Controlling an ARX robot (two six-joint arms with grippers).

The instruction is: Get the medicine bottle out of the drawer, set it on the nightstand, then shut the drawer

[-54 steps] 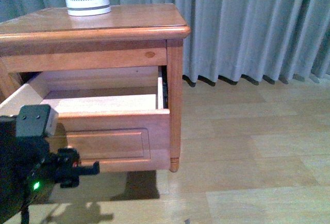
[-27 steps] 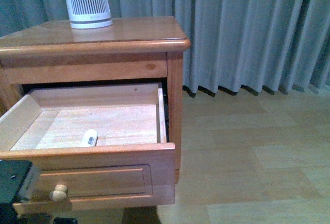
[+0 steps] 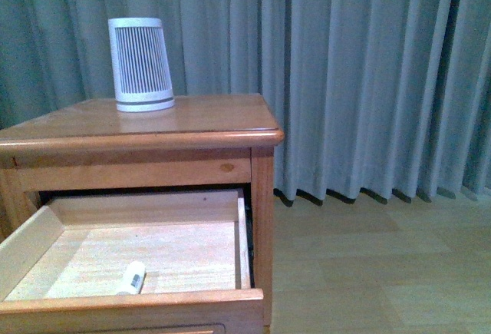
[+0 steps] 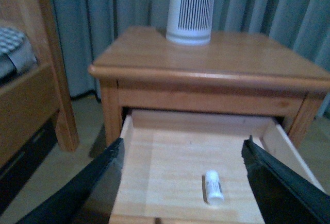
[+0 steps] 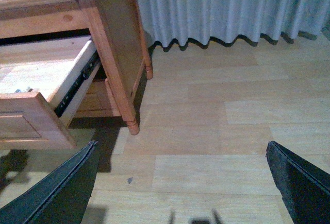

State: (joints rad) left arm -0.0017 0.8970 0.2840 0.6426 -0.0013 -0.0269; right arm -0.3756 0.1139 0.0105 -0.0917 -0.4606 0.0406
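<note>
The nightstand (image 3: 153, 123) stands at the left with its upper drawer (image 3: 138, 303) pulled out. The small white medicine bottle (image 3: 132, 278) lies on its side on the pale drawer floor, near the front wall. In the left wrist view my left gripper (image 4: 185, 140) hovers open over the drawer (image 4: 154, 157), and the medicine bottle (image 4: 213, 186) lies between its dark fingers (image 4: 98, 183), nearer the other one, untouched. My right gripper (image 5: 183, 144) is open over bare floor, beside the nightstand (image 5: 116, 38) and the drawer's side (image 5: 72, 87). Neither gripper shows in the front view.
A white ribbed device (image 3: 140, 64) stands on the back of the nightstand top. Grey curtains (image 3: 368, 81) hang behind and reach the pale wood floor (image 3: 383, 272). A wooden bed frame (image 4: 31, 90) stands close beside the nightstand.
The front view has risen: the nightstand top and the whole white device now show, most of the drawer front and the knob have dropped out of frame, and the left arm no longer shows.
</note>
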